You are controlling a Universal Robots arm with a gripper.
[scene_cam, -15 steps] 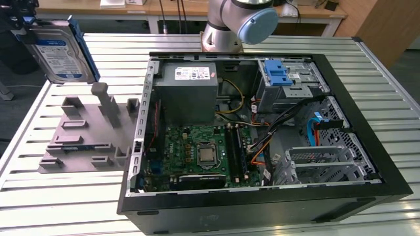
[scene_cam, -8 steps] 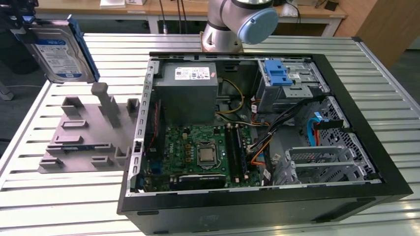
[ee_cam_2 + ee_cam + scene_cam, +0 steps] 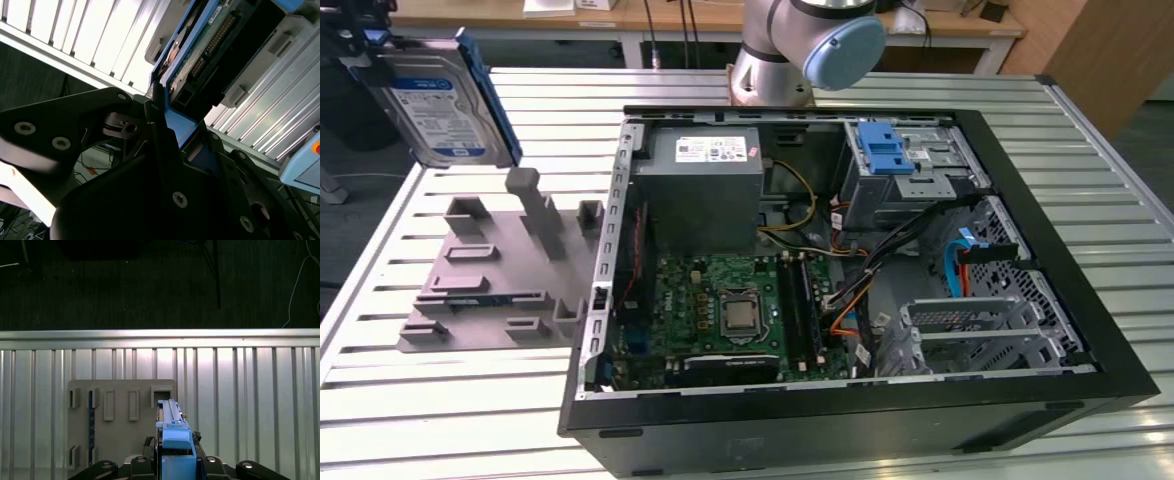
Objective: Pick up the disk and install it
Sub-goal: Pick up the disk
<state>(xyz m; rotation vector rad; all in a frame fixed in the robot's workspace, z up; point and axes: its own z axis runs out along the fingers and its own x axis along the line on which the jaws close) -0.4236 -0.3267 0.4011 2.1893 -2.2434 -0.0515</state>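
Aloft, the tool (image 3: pixel 177 460) clamps the disk (image 3: pixel 450 152), white-and-blue label (image 3: pixel 438 100) showing.

On the slatted aluminium table (image 3: pixel 454 420) sits the open black metal computer case (image 3: pixel 854 430); the grey plastic fixture plate (image 3: pixel 474 300) lies beside it, exterior view's left. The silver rectangular disk in blue rail frame (image 3: pixel 440 110) hangs upright above the plate.

Lit brightly, evenly from overhead across the slatted table (image 3: pixel 440 420) in the exterior view. Glares white along the table's slats in both wrist views; drops near black beyond the table's edge. Leaves the gripper (image 3: pixel 175 117) and the disk (image 3: pixel 210 45) backlit.
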